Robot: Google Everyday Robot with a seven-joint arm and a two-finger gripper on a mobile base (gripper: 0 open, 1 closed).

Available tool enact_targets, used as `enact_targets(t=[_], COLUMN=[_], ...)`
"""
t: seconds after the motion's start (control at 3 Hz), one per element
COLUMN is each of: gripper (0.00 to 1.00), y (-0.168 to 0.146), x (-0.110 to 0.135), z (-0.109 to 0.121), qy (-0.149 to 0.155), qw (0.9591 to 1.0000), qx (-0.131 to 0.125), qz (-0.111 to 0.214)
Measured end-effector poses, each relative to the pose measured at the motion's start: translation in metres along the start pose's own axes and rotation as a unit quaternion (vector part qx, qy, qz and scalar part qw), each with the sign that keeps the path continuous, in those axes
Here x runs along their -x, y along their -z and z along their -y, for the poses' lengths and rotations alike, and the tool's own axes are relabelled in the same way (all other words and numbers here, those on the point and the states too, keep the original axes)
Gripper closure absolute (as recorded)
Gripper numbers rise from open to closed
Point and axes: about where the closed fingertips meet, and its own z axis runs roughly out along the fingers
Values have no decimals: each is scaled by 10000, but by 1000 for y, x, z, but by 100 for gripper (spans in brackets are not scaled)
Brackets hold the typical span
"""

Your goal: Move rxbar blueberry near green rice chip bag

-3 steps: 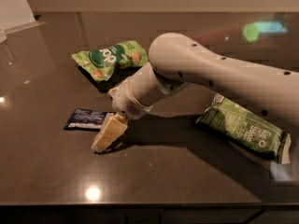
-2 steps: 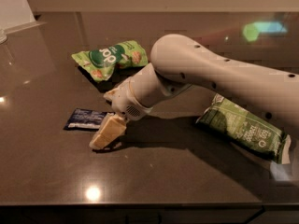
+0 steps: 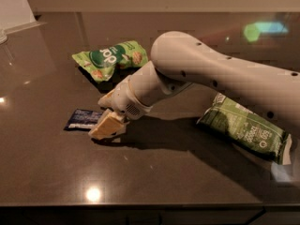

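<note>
Gripper [image 3: 107, 127] sits low at the right end of the rxbar blueberry [image 3: 83, 119], probably lining up a pick. Grip state: cannot tell. Bar lies flat on the counter [image 3: 164, 177], with the green rice chip bag [image 3: 110, 59] at its 1 o'clock, well apart.

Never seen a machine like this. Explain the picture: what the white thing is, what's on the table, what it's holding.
The big white tube is a robot's arm, reaching in from the picture's right. There is one picture, from a camera looking down at a dark table. The pale piece at the arm's tip is its gripper, low over the table at the right end of a small blue snack bar. Whether it grips the bar, I cannot tell. Behind it lies a light-green chip bag; to the right, a darker green bag.
</note>
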Motion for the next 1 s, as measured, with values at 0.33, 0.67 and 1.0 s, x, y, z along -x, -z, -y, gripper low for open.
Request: enact_targets(t=[0.33,0.67,1.0], gripper=[100,100,100], y=[1,2,2], x=[1,2,2], z=[0,0,0], qy=[0,0,0], qw=[10000,10000,10000], qx=[0,-1,-1], qz=[1,1,2])
